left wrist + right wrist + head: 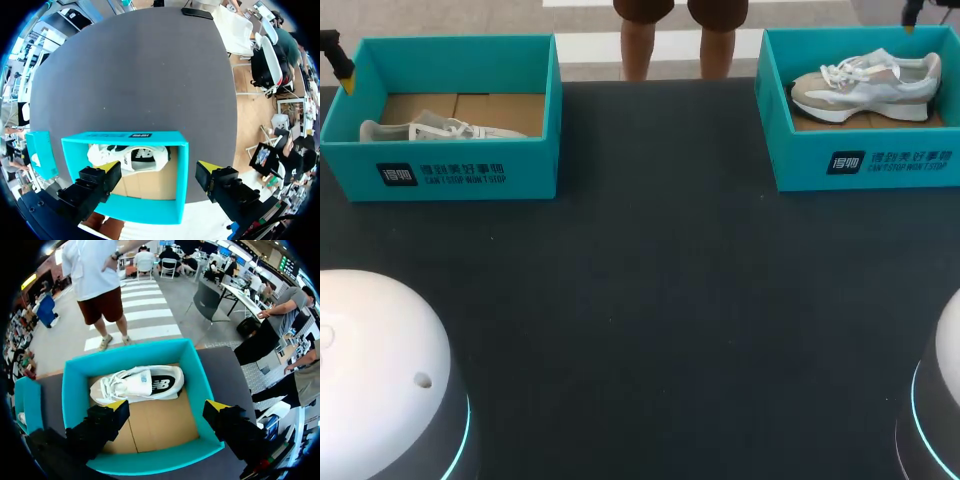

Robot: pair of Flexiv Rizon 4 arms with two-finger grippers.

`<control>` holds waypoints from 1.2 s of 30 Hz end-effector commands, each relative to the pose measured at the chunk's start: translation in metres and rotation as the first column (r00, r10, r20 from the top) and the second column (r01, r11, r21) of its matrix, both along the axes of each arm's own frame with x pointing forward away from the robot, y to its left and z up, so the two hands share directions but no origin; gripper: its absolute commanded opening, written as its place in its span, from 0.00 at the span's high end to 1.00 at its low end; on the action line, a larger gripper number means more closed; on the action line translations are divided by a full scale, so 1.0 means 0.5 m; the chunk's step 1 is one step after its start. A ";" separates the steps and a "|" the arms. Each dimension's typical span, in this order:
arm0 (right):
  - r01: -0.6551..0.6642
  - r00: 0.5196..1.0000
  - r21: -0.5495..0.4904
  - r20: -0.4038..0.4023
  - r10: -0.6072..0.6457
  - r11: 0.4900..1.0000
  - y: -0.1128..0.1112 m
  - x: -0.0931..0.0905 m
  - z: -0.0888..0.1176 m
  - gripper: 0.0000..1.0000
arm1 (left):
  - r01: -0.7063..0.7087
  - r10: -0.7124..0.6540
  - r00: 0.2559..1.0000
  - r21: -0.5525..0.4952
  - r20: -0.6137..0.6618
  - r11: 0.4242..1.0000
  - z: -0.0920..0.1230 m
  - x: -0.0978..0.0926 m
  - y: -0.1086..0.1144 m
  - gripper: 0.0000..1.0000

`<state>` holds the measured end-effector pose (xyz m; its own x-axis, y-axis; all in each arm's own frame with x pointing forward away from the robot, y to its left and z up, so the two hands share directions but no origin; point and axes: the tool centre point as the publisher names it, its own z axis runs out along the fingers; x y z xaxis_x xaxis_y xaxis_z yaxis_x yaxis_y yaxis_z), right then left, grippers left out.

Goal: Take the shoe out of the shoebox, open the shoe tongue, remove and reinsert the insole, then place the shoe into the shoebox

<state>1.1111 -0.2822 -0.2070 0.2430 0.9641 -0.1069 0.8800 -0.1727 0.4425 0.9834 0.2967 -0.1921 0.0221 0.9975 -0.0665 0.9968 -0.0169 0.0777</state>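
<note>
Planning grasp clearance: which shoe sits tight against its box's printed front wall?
The left shoe, in the left shoebox: it is partly hidden behind that wall. The right shoe lies further back in the right shoebox, clear of the printed wall.

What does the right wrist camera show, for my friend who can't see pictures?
A white and grey shoe lies in an open teal shoebox, near the wall farthest from the right gripper. The gripper hangs above the box's bare cardboard floor with its two yellow-tipped fingers spread wide, holding nothing.
</note>
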 end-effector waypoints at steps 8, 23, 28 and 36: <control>0.003 0.966 0.042 -0.260 0.008 0.999 -0.069 0.100 -0.116 0.09 | 0.000 0.000 1.000 0.002 0.002 1.000 0.000 -0.001 0.000 0.00; 0.022 0.950 0.035 -0.313 -0.010 0.999 -0.117 0.150 -0.203 0.42 | 0.000 0.000 1.000 0.002 0.002 1.000 0.000 -0.001 0.000 0.00; 0.011 0.940 0.021 -0.341 -0.003 1.000 -0.132 0.154 -0.215 0.49 | 0.000 0.000 1.000 0.002 0.002 1.000 0.000 -0.001 0.000 0.00; 0.004 0.930 0.021 -0.368 0.004 1.000 -0.129 0.151 -0.252 0.50 | 0.000 0.000 1.000 0.002 0.002 1.000 0.000 -0.001 0.000 0.00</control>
<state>1.1777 -0.3465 -0.3250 0.1921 0.9669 -0.1681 0.9744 -0.1675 0.1497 0.9834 0.2967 -0.1921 0.0222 0.9975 -0.0664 0.9968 -0.0170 0.0777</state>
